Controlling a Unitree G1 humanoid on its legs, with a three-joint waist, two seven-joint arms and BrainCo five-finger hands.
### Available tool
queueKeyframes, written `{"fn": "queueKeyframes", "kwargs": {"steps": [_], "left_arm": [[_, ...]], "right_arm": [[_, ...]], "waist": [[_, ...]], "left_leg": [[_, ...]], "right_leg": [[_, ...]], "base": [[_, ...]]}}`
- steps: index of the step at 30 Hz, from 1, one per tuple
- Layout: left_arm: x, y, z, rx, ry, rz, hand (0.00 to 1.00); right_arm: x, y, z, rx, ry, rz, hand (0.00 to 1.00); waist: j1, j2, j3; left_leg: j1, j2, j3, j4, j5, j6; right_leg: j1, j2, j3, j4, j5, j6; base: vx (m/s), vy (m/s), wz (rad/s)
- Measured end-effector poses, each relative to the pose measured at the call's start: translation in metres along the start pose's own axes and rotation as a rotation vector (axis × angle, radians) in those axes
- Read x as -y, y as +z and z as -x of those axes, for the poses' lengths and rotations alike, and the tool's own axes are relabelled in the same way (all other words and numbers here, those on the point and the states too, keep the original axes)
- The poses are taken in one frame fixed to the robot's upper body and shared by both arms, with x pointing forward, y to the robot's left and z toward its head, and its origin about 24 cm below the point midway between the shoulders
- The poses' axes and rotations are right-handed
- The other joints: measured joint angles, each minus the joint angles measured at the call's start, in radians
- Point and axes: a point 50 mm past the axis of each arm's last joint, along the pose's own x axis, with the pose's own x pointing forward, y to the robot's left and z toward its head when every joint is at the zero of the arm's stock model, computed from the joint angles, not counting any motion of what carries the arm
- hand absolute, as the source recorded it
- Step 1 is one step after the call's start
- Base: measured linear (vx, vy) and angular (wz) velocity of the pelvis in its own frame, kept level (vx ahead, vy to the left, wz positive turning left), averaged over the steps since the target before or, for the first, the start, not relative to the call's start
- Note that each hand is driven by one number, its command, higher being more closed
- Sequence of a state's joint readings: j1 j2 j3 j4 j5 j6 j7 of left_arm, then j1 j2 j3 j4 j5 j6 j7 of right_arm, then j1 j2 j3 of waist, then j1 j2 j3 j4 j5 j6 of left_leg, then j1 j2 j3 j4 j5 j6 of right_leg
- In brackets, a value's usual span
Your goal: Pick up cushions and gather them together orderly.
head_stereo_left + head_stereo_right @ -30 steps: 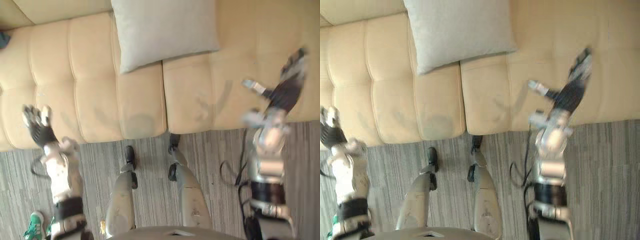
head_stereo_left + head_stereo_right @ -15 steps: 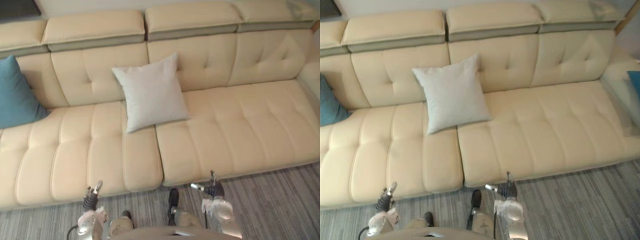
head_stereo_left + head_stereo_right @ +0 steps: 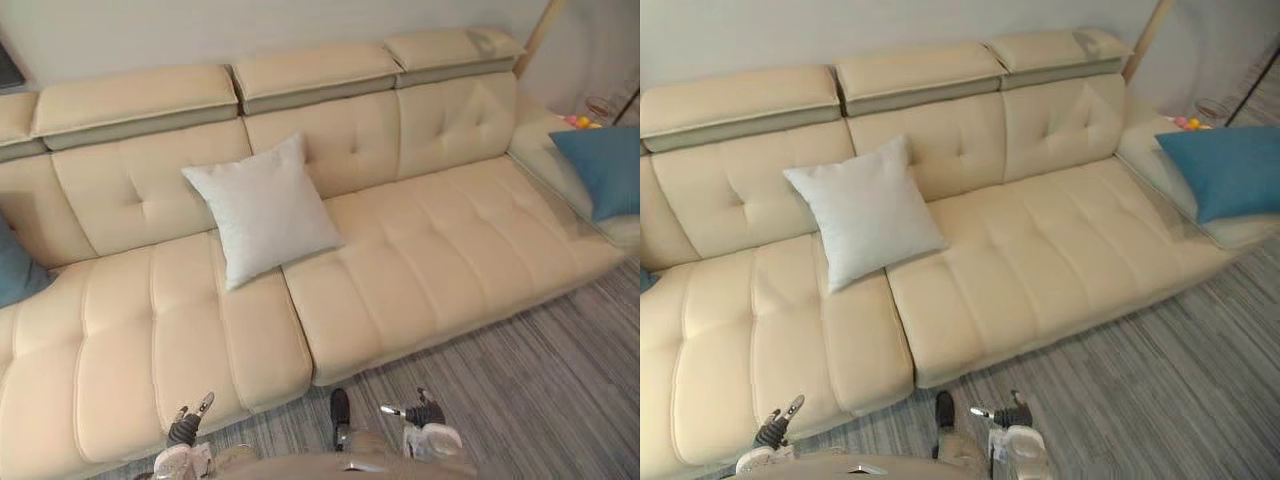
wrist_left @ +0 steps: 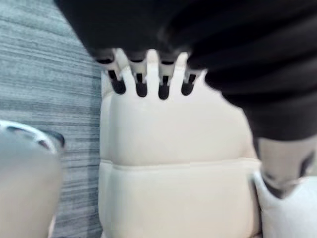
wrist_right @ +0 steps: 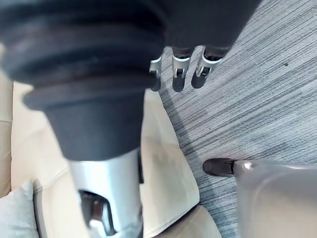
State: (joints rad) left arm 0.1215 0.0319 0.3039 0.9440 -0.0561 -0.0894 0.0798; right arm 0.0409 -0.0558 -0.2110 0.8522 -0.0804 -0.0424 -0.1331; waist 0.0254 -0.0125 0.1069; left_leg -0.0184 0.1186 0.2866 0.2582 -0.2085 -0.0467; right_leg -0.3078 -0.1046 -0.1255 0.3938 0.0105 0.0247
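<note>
The left hand (image 3: 186, 430) and right hand (image 3: 418, 411) were held low, fingers loose, nothing grasped. A grey cushion (image 3: 262, 208) was propped against the sofa (image 3: 430, 250) back, a blue cushion (image 3: 603, 170) far off at the right end. With so wide a gap, a stretched reach could be misjudged and a cushion dropped.

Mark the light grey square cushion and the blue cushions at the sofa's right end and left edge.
light grey square cushion (image 3: 262, 210): left eye view, centre of its face.
blue cushion at the right end (image 3: 1225, 170): right eye view, middle of its face.
blue cushion at the left edge (image 3: 15, 275): left eye view, visible corner.
</note>
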Motion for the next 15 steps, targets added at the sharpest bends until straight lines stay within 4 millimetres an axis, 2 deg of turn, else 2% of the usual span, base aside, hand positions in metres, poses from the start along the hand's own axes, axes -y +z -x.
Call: {"fn": "queueKeyframes", "kwargs": {"steps": [1, 2, 3, 4, 5, 6, 7, 8, 9, 10, 14, 15], "left_arm": [[-0.003, 0.001, 0.0, 0.003, 0.005, -0.008, 0.0], [-0.006, -0.002, 0.001, -0.002, 0.012, -0.009, 0.0], [-0.009, -0.003, 0.002, -0.004, 0.022, -0.012, 0.0], [-0.013, -0.005, 0.002, -0.011, 0.033, -0.015, 0.0], [-0.014, -0.004, 0.002, -0.011, 0.037, -0.019, 0.0], [-0.008, -0.006, 0.002, -0.021, 0.028, -0.007, 0.0], [-0.002, -0.003, 0.001, -0.012, 0.018, 0.006, 0.0], [0.002, -0.005, 0.002, -0.02, 0.011, 0.012, 0.0], [0.011, -0.007, 0.002, -0.029, -0.014, 0.008, 0.0], [0.022, -0.001, 0.001, -0.015, -0.053, -0.009, 0.0], [0.025, 0.0, 0.001, -0.009, -0.068, -0.02, 0.0], [0.026, 0.001, 0.001, -0.006, -0.073, -0.023, 0.0]], "right_arm": [[-0.002, -0.004, 0.001, -0.014, 0.003, -0.006, 0.0], [-0.004, -0.008, 0.002, -0.03, 0.009, -0.006, 0.0], [-0.005, -0.012, 0.003, -0.048, 0.013, -0.003, 0.0], [-0.006, -0.012, 0.001, -0.056, 0.015, -0.001, 0.0], [-0.005, -0.01, 0.0, -0.057, 0.014, 0.002, 0.0], [-0.006, -0.001, -0.003, -0.029, 0.015, 0.002, 0.0], [-0.006, 0.017, -0.009, 0.02, 0.012, 0.004, 0.0], [-0.004, 0.022, -0.011, 0.033, 0.007, 0.008, 0.0], [0.002, 0.025, -0.013, 0.04, -0.007, 0.014, 0.0], [0.009, 0.025, -0.014, 0.036, -0.025, 0.019, 0.0], [0.003, 0.021, -0.012, 0.021, -0.011, 0.009, 0.0], [0.003, 0.019, -0.012, 0.014, -0.013, 0.002, 0.0]], "waist": [[-0.001, 0.011, 0.007], [0.0, 0.003, 0.003], [0.001, -0.013, -0.007], [0.005, -0.035, -0.02], [0.012, -0.046, -0.029], [0.027, -0.016, -0.028], [0.037, 0.008, -0.011], [0.035, 0.019, -0.005], [0.03, 0.059, 0.0], [0.027, 0.073, 0.022], [0.025, 0.063, 0.025], [0.019, 0.038, 0.029]], "left_leg": [[0.01, -0.002, -0.018, 0.0, 0.012, 0.001], [0.016, -0.006, -0.032, 0.001, 0.018, 0.001], [0.011, -0.021, -0.05, 0.006, 0.024, -0.001], [-0.017, -0.037, -0.069, 0.036, 0.029, -0.006], [-0.049, -0.033, -0.072, 0.066, 0.036, -0.015], [-0.109, -0.008, -0.073, 0.117, 0.054, -0.013], [-0.188, 0.012, -0.093, 0.155, 0.078, -0.018], [-0.194, 0.013, -0.122, 0.122, 0.082, -0.026], [-0.18, 0.026, -0.155, 0.073, 0.082, -0.042], [-0.166, 0.031, -0.161, 0.017, 0.128, -0.057], [-0.118, 0.026, -0.135, -0.128, 0.241, -0.06], [-0.131, 0.018, -0.15, -0.136, 0.245, -0.054]], "right_leg": [[-0.017, -0.045, -0.028, 0.274, -0.114, 0.014], [0.009, -0.07, -0.028, 0.378, -0.149, 0.025], [0.064, -0.105, -0.02, 0.425, -0.175, 0.052], [0.122, -0.125, 0.007, 0.347, -0.231, 0.112], [0.141, -0.101, 0.005, 0.276, -0.25, 0.104], [0.172, -0.066, 0.003, 0.146, -0.25, 0.094], [0.232, -0.029, -0.009, -0.042, -0.229, 0.062], [0.242, -0.016, -0.025, -0.09, -0.22, 0.059], [0.246, 0.009, -0.044, -0.124, -0.198, 0.056], [0.256, 0.016, -0.058, -0.153, -0.165, 0.053], [0.266, 0.02, -0.078, -0.225, -0.112, 0.041], [0.244, 0.011, -0.087, -0.243, -0.103, 0.035]], "base": [[-0.07, 0.071, 0.46], [-0.02, -0.063, 0.61], [-0.02, -0.148, 0.54], [-0.04, -0.167, 0.38], [-0.07, -0.178, 0.04], [-0.12, -0.168, -0.32], [-0.21, -0.196, -0.3], [-0.19, -0.144, -0.06], [-0.19, -0.097, 0.33], [-0.19, -0.049, 0.3], [-0.2, -0.041, 0.02], [-0.19, 0.004, 0.1]]}}
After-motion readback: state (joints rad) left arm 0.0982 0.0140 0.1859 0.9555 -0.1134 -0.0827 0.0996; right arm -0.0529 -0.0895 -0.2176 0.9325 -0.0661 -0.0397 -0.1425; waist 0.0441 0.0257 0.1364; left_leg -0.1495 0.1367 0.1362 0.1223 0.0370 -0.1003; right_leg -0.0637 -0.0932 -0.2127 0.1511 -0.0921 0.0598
